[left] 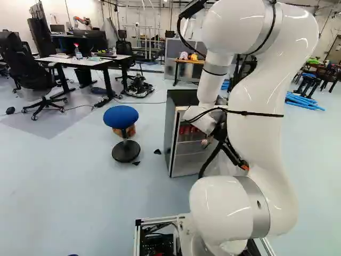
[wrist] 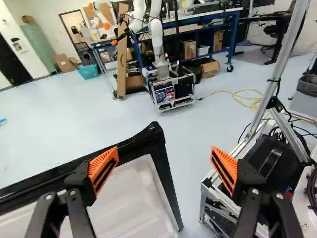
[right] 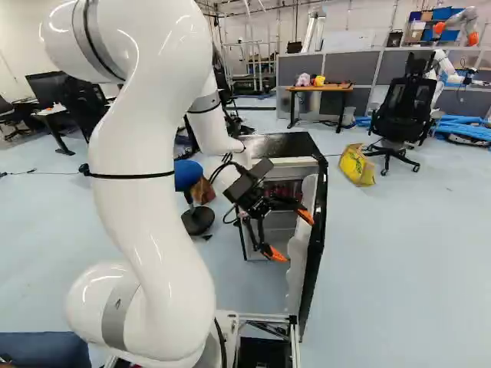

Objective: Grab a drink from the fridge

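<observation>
At the right base view's centre, the gripper [right: 298, 240] is gaping wide near the fridge's open door [right: 314, 257]; red drinks [left: 186, 129] are sitting inside.

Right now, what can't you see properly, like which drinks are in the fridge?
- Red things inside the fridge: too small and blurred in the left base view to tell which drinks; the arm covers part of the shelves.
- Fridge door: cut off by the wrist view's edge.
- Dark blue thing: cut off by the right base view's edge.
</observation>
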Controlling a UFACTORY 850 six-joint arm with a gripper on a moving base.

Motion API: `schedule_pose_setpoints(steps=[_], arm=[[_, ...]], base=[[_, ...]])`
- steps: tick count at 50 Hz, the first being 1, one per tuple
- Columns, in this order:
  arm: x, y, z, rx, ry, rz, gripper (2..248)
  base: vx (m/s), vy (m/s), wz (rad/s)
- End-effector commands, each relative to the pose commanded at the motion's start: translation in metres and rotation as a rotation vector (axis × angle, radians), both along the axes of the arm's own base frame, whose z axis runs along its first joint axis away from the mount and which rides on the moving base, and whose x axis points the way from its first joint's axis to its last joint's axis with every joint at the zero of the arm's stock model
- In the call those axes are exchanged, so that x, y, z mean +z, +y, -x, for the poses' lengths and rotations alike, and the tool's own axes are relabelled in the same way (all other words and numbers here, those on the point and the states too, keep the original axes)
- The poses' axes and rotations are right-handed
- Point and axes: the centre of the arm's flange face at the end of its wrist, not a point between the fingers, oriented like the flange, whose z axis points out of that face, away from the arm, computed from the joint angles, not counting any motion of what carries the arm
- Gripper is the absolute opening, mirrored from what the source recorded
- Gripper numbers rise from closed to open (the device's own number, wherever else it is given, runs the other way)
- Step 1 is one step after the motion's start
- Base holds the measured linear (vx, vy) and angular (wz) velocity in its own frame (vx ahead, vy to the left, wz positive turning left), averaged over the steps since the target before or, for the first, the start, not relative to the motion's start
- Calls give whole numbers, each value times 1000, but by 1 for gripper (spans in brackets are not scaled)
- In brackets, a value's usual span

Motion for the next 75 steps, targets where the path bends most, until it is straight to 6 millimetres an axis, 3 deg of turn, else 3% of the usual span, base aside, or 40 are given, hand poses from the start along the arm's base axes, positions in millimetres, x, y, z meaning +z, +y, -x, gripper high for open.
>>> schedule_pose_setpoints(steps=[37, 75], arm=[[10, -84, -34, -178, -138, -7, 247], [17, -161, -55, -304, -262, -2, 247]], base=[[0, 0, 0], [0, 0, 0]])
